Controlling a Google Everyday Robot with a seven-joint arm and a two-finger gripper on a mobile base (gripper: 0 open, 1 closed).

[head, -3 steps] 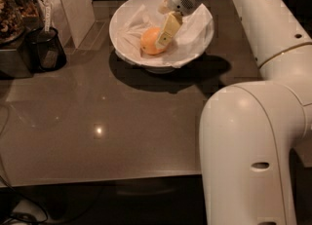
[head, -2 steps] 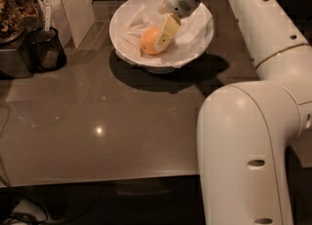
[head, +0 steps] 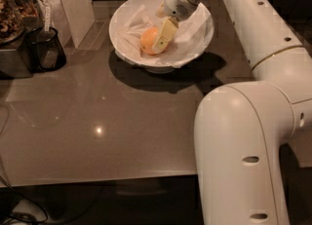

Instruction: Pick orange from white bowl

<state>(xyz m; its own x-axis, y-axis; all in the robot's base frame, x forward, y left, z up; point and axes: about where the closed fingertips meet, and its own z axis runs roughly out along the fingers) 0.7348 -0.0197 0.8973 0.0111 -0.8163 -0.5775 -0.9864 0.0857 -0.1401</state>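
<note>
The orange (head: pixel 147 39) lies in the white bowl (head: pixel 127 54), a little left of its middle, on wrinkled white paper lining (head: pixel 192 24). The bowl stands at the back middle of the dark grey table. My gripper (head: pixel 162 39) reaches down into the bowl from the upper right and sits against the orange's right side, covering part of it. The orange's right part is hidden behind the gripper.
A black cup (head: pixel 45 48) and a dark container of snacks (head: pixel 12 12) stand at the back left, beside a white upright panel (head: pixel 70 0). My own arm (head: pixel 243 136) fills the right foreground. The table's front edge (head: pixel 97 178) runs along the bottom.
The arm has shifted slightly to the left in view. The gripper stays at the orange in the bowl, which has not visibly moved.
</note>
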